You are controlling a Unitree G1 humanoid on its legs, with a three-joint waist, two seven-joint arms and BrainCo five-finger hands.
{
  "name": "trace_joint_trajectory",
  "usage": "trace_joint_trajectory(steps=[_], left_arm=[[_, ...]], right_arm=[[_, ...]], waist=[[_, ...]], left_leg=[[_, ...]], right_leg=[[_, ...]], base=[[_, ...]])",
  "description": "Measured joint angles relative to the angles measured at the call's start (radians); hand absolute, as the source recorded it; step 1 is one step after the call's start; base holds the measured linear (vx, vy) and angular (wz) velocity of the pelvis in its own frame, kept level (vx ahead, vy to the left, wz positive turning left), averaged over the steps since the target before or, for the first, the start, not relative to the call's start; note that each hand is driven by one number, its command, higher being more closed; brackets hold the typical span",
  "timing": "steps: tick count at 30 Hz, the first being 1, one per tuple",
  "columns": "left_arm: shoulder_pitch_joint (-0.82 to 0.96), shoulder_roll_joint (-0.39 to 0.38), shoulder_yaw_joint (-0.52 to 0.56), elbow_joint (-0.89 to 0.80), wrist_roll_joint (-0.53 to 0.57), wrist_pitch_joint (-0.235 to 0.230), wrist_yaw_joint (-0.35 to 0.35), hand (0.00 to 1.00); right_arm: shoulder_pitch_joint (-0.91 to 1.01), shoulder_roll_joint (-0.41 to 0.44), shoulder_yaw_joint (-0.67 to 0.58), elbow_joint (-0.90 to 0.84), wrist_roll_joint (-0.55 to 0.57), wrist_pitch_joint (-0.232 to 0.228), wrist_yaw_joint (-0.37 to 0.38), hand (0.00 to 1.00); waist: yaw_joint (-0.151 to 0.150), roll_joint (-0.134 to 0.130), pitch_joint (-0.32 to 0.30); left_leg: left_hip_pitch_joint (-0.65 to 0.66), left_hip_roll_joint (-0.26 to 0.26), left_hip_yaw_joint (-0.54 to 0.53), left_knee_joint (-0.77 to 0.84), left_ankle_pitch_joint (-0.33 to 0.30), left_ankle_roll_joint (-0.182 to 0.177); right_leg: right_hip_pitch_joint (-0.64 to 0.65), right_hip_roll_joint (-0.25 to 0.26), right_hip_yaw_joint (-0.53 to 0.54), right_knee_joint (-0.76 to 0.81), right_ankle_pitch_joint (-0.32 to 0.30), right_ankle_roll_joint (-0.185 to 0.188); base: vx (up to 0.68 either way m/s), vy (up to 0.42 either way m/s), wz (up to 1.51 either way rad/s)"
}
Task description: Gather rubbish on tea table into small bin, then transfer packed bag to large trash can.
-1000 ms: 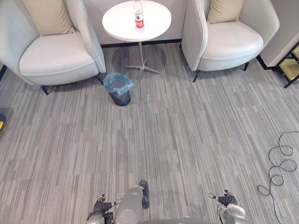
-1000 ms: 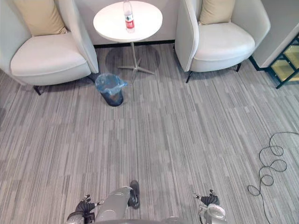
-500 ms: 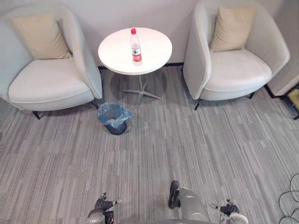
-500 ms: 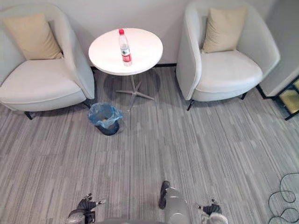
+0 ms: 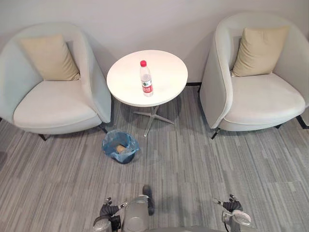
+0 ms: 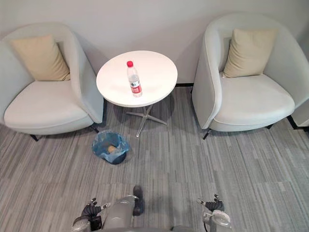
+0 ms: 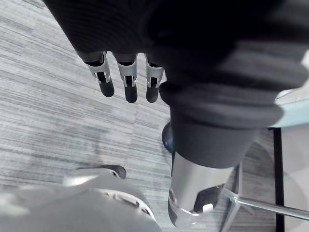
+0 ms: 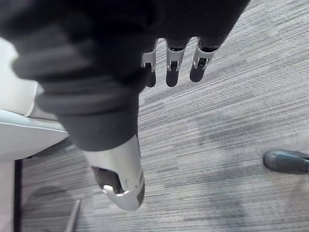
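While left robot hand (image 7: 126,79) and right robot hand (image 8: 173,65) hung slack-fingered, empty, bottle (image 5: 146,79) stood on table (image 5: 169,72), small bin (image 5: 120,147) on floor nearby

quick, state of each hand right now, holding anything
Left hand: open, fingers relaxed, holding nothing.
Right hand: open, fingers relaxed, holding nothing.
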Motion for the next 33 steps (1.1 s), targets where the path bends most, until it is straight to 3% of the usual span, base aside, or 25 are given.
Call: trace_joint_trajectory(steps=[1,2,5,6,7,8,11,13,14,16,17,18,19,21,23,25,26,27,29,31,32,33], left_arm=[[-0.014,0.017,-0.007,0.002,0.0,-0.001,-0.001,0.0],[-0.019,0.019,-0.007,0.002,0.0,-0.001,-0.001,0.0],[-0.012,0.022,-0.006,0.022,0.002,-0.001,-0.001,0.0],[-0.004,0.024,-0.009,0.041,0.002,0.002,-0.001,0.0],[0.002,0.033,-0.037,0.043,0.002,0.006,0.0,0.0],[-0.001,0.04,-0.059,0.043,0.002,0.007,-0.001,0.0],[-0.009,0.051,-0.082,0.041,0.001,0.006,0.0,0.0],[-0.013,0.045,-0.082,0.04,0.001,0.005,0.002,0.0],[-0.016,0.043,-0.082,0.04,0.001,0.005,0.002,0.0],[-0.017,0.037,-0.08,0.035,0.0,0.003,0.002,0.0],[-0.017,0.037,-0.079,0.034,0.0,0.0,0.001,0.0],[-0.018,0.029,-0.07,0.038,0.001,0.001,0.0,0.0],[-0.012,0.005,-0.063,0.04,0.002,-0.001,-0.002,0.0],[-0.002,-0.014,-0.036,0.041,0.001,0.001,-0.001,0.0],[-0.013,-0.031,-0.026,0.039,0.002,0.001,-0.003,0.0],[-0.014,-0.049,-0.023,0.005,0.001,0.0,-0.004,0.0],[-0.014,-0.051,-0.024,-0.014,0.001,0.0,-0.005,0.0],[-0.011,-0.053,-0.024,-0.018,0.002,0.0,-0.004,0.0],[-0.015,-0.06,-0.025,-0.022,0.002,0.0,-0.004,0.0],[-0.014,-0.064,-0.025,-0.036,0.002,0.0,-0.003,0.0],[-0.014,-0.064,-0.025,-0.036,0.002,0.001,-0.003,0.0],[-0.012,-0.07,-0.026,-0.033,0.002,0.001,-0.003,0.0]], right_arm=[[-0.004,0.001,0.006,0.007,-0.002,0.002,0.002,0.0],[-0.003,-0.001,0.005,0.009,-0.003,0.003,0.002,0.0],[-0.002,-0.017,0.002,0.035,-0.018,0.007,0.003,0.0],[-0.002,-0.017,0.003,0.042,-0.021,0.006,0.005,0.0],[0.006,-0.014,0.003,0.045,-0.021,0.007,0.007,0.0],[0.011,-0.012,0.001,0.046,-0.021,0.007,0.007,0.0],[0.036,-0.011,0.005,0.046,-0.02,0.01,0.009,0.0],[0.031,-0.012,0.009,0.041,-0.02,0.009,0.01,0.0],[0.031,-0.012,0.009,0.037,-0.02,0.008,0.01,0.0],[0.032,-0.008,0.01,0.023,-0.02,0.008,0.011,0.0],[0.039,-0.004,0.01,0.015,-0.02,0.007,0.011,0.0],[0.054,-0.006,0.006,0.017,-0.02,0.006,0.01,0.0],[0.057,-0.009,-0.003,0.016,-0.019,0.008,0.008,0.0],[0.054,0.001,-0.009,0.001,-0.012,0.004,0.008,0.0],[0.065,0.02,-0.009,-0.003,-0.01,0.004,0.009,0.0],[0.098,0.044,0.014,-0.039,-0.002,0.003,0.008,0.0],[0.102,0.048,0.022,-0.048,0.004,0.001,0.006,0.0],[0.102,0.048,0.022,-0.061,0.021,0.0,0.005,0.0],[0.102,0.051,0.021,-0.073,0.026,-0.003,0.005,0.0],[0.093,0.051,0.021,-0.076,0.029,-0.003,0.005,0.0],[0.095,0.05,0.02,-0.08,0.029,-0.003,0.004,0.0],[0.095,0.049,0.018,-0.086,0.029,-0.003,0.004,0.0]], waist=[[-0.005,-0.034,-0.001],[-0.005,-0.043,-0.002],[-0.003,-0.041,-0.007],[-0.004,-0.038,-0.011],[-0.006,-0.04,-0.015],[-0.008,-0.042,-0.016],[-0.023,-0.041,-0.018],[-0.042,-0.021,-0.016],[-0.047,-0.017,-0.016],[-0.06,-0.01,-0.015],[-0.061,-0.024,-0.02],[-0.061,-0.036,-0.023],[-0.048,-0.011,-0.038],[-0.051,0.011,-0.041],[-0.062,0.018,-0.038],[-0.056,0.011,-0.028],[-0.051,0.019,-0.029],[-0.042,0.011,-0.024],[-0.035,0.016,-0.024],[-0.03,0.018,-0.025],[-0.032,0.022,-0.027],[-0.03,0.044,-0.035]], left_leg=[[-0.005,-0.039,0.004,0.01,-0.04,0.016],[-0.013,-0.047,0.004,0.032,-0.054,0.031],[0.004,-0.054,0.008,0.137,-0.174,0.047],[0.047,-0.063,0.003,0.125,-0.21,0.046],[0.096,-0.082,-0.008,0.094,-0.227,0.048],[0.129,-0.099,-0.022,0.08,-0.234,0.054],[0.241,-0.125,-0.066,0.029,-0.243,0.066],[0.316,-0.108,-0.107,-0.002,-0.243,0.065],[0.328,-0.099,-0.114,-0.007,-0.242,0.064],[0.356,-0.077,-0.144,-0.023,-0.243,0.044],[0.364,-0.076,-0.163,-0.03,-0.253,0.015],[0.378,-0.077,-0.176,-0.031,-0.277,-0.025],[0.389,-0.036,-0.183,-0.046,-0.277,-0.039],[0.387,-0.002,-0.182,-0.039,-0.275,-0.063],[0.351,0.033,-0.182,0.07,-0.279,-0.08],[0.222,0.098,-0.158,0.385,-0.283,-0.112],[0.185,0.119,-0.137,0.483,-0.283,-0.112],[0.155,0.143,-0.098,0.534,-0.286,-0.107],[0.124,0.154,-0.06,0.525,-0.295,-0.091],[0.099,0.141,-0.039,0.364,-0.285,-0.083],[0.098,0.136,-0.039,0.296,-0.262,-0.075],[0.11,0.125,-0.046,0.188,-0.178,-0.07]], right_leg=[[-0.003,-0.036,0.014,-0.002,0.007,0.006],[-0.001,-0.046,0.019,-0.001,0.009,0.009],[-0.027,-0.076,0.073,0.162,0.012,0.026],[-0.09,-0.098,0.093,0.349,0.033,0.084],[-0.174,-0.129,0.099,0.564,0.084,0.18],[-0.228,-0.142,0.106,0.689,0.058,0.183],[-0.331,-0.149,0.08,0.821,-0.026,0.113],[-0.418,-0.112,0.046,0.725,-0.062,0.051],[-0.439,-0.101,0.045,0.69,-0.065,0.046],[-0.483,-0.075,0.052,0.531,-0.05,0.04],[-0.489,-0.067,0.072,0.377,0.015,0.035],[-0.485,-0.067,0.076,0.341,0.147,-0.016],[-0.48,-0.037,0.063,0.341,0.13,-0.03],[-0.46,-0.008,0.028,0.324,0.106,-0.049],[-0.406,0.008,-0.019,0.293,0.087,-0.064],[-0.314,0.028,-0.062,0.238,0.073,-0.079],[-0.284,0.034,-0.072,0.228,0.068,-0.081],[-0.253,0.039,-0.075,0.211,0.065,-0.082],[-0.223,0.037,-0.072,0.191,0.062,-0.081],[-0.21,0.026,-0.064,0.189,0.055,-0.066],[-0.211,0.024,-0.063,0.196,0.049,-0.057],[-0.222,0.027,-0.058,0.219,0.034,-0.033]], base=[[0.55,0.214,0.05],[0.52,0.195,0.16],[0.34,0.148,0.01],[0.54,0.238,0.01],[0.47,0.184,0.18],[0.41,0.102,0.45],[0.38,0.018,0.64],[0.35,-0.072,0.54],[0.32,-0.123,0.6],[0.27,-0.159,0.62],[0.3,-0.236,0.77],[0.44,-0.353,0.56],[0.33,-0.264,0.25],[0.25,-0.212,0.18],[0.3,-0.281,0.6],[0.23,-0.214,0.57],[0.19,-0.135,0.19],[0.17,-0.07,0.01],[0.13,0.003,-0.04],[0.15,0.092,-0.08],[0.19,0.145,0.0],[0.19,0.142,0.1]])
